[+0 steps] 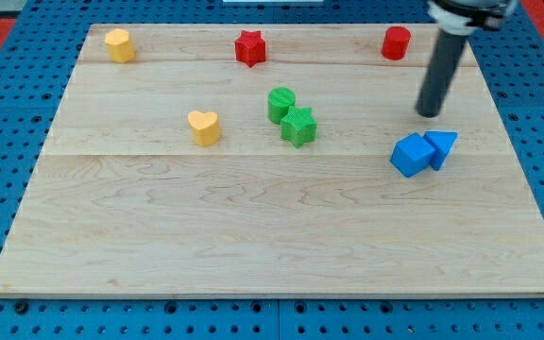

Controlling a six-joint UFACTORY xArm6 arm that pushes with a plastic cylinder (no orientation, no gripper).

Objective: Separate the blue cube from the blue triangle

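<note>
The blue cube lies at the view's right on the wooden board. The blue triangle touches the cube's right side. My tip is on the board just above the two blue blocks, a short gap above the cube and the triangle, touching neither. The dark rod rises from it to the view's top right.
A green cylinder and a green star touch at the middle. A yellow heart lies left of them. Along the top edge are a yellow hexagon-like block, a red star and a red cylinder.
</note>
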